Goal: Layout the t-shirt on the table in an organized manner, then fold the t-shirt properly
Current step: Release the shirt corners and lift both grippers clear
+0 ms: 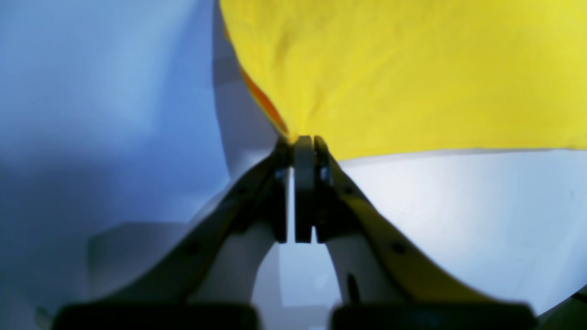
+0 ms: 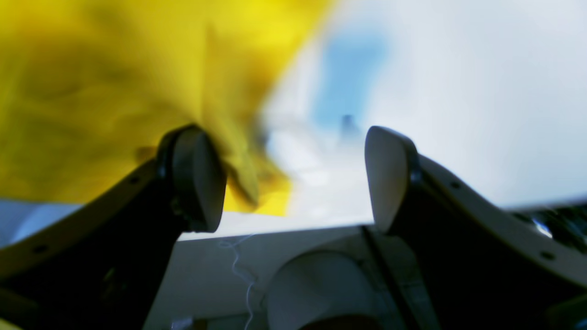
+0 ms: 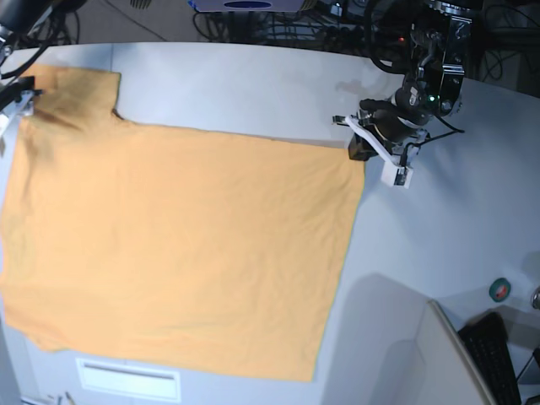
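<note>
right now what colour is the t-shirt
Plain orange t-shirt, no print showing; truest in the base view, since the wrist cameras render it yellow.

I see the t-shirt (image 3: pixel 177 245) lying spread flat over the left and middle part of the table (image 3: pixel 439 253), plain orange, no print showing on the side that faces up. One short sleeve (image 3: pixel 80 93) reaches toward the table's far left corner. The hem runs down the shirt's right side, from a corner near the far edge to a corner near the near edge. The cloth lies mostly smooth, with faint creases near the sleeve and along the left side. Its left edge runs off my view. In the wrist views the fabric (image 1: pixel 412 68) looks yellow. The table is pale grey-white and smooth.
</note>
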Motion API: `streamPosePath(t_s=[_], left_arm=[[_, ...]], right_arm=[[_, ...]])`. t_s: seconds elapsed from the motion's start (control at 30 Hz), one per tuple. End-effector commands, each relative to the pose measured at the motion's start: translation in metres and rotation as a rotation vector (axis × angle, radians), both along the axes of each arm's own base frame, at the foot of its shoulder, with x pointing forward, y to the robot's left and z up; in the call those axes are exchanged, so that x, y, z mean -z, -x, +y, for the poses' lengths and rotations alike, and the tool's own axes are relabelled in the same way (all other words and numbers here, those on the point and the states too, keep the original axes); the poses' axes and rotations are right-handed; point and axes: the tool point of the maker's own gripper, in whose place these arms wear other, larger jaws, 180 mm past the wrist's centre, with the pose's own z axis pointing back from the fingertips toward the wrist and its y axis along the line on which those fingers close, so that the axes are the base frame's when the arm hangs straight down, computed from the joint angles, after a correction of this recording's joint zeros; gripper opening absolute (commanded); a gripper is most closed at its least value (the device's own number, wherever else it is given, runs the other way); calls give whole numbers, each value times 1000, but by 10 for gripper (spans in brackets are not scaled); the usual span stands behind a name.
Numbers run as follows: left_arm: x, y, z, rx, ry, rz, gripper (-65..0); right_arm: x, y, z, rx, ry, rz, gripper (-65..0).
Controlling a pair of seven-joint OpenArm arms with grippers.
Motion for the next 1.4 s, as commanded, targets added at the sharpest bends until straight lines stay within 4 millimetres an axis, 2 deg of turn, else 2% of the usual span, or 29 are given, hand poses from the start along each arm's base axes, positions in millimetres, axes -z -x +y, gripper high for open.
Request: streamPosePath(t_s=[0.0, 0.07, 0.13, 0.2, 0.27, 0.37, 0.57, 0.67, 0.8, 0.87, 0.9, 1.07, 1.17, 1.37], left_arm=[[-11, -9, 6, -1, -2, -44, -650], [-12, -11, 17, -27, -15, -50, -650], [-15, -14, 32, -64, -28, -59, -650], [-19, -17, 46, -99, -38, -70, -650], [-22, -19, 60, -134, -51, -81, -650], [-26, -21, 71, -163, -60, -91, -650], [-27, -21, 76, -159, -74, -92, -650], [-27, -21, 76, -159, -74, -92, -650], [-26, -21, 75, -159, -71, -90, -650], [-26, -20, 75, -159, -71, -89, -650], [-25, -20, 75, -158, -71, -87, -650], [-25, -19, 72, -156, -66, -85, -650], [-22, -15, 67, -150, -57, -76, -650], [-12, -10, 12, -90, 31, -51, -650]], right_arm=[[-21, -10, -14, 8, 54, -62, -212], [-32, -17, -11, 17, 69, -113, -213], [-34, -28, -5, -6, 66, -131, -249], [-30, -56, 12, -48, 12, -176, -318], [-26, -76, 27, -82, -30, -198, -419], [-29, -94, 40, -112, -45, -208, -540], [-25, -101, 47, -121, -67, -160, -564], [-1, -106, 58, -107, -149, -138, -569], [25, -102, 65, -92, -226, -118, -650], [35, -106, 71, -79, -267, -125, -650], [38, -106, 71, -74, -278, -126, -650], [35, -109, 32, 39, -200, -169, -650], [24, -128, 20, 42, -189, -198, -650], [3, -152, -10, 63, -167, -230, -650]])
